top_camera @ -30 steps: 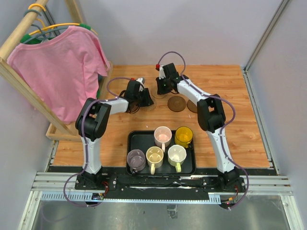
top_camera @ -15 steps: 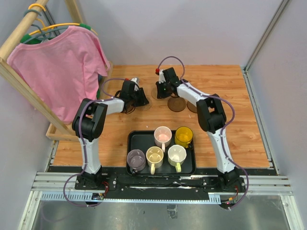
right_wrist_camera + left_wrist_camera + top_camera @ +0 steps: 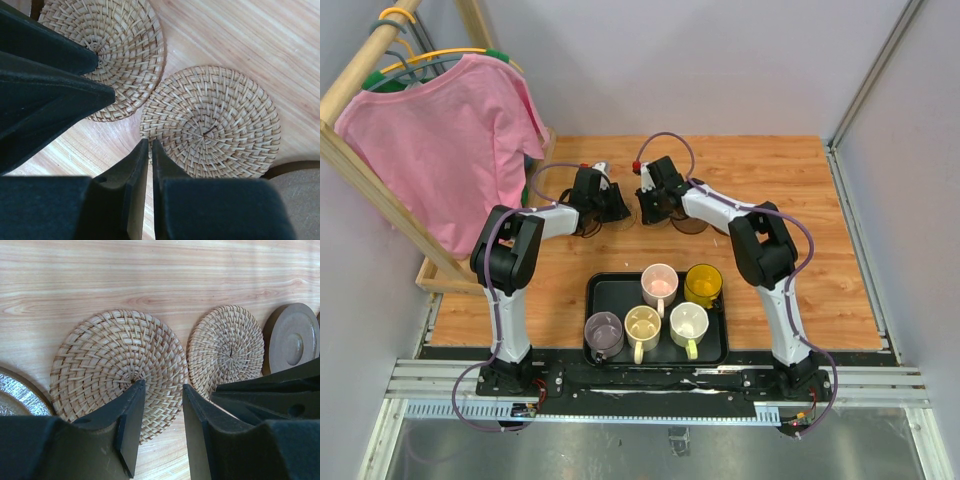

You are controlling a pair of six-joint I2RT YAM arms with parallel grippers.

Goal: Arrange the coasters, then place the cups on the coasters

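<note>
My left claw (image 3: 161,410) is partly open with nothing in it. Its left tip sits over the middle of a woven tan straw coaster (image 3: 117,365), centre-left of the left wrist view. A second woven tan straw coaster (image 3: 226,347) lies right of it, rim to rim, both flat on the wooden tabletop (image 3: 800,200). A smooth dark brown round coaster (image 3: 294,337) is at the right edge.

My right claw (image 3: 149,150) is closed to a thin slit. Its tips are at the lower-left rim of the second woven coaster, and I see nothing pinched.

All the cups stand on the black rectangular tray (image 3: 605,293), lower middle of the top view:
- pale pink mug (image 3: 659,284)
- clear amber mug (image 3: 703,284)
- greyish purple mug (image 3: 603,331)
- cream-yellow mug (image 3: 644,323)
- whitish mug (image 3: 689,321)

None is on a coaster.
</note>
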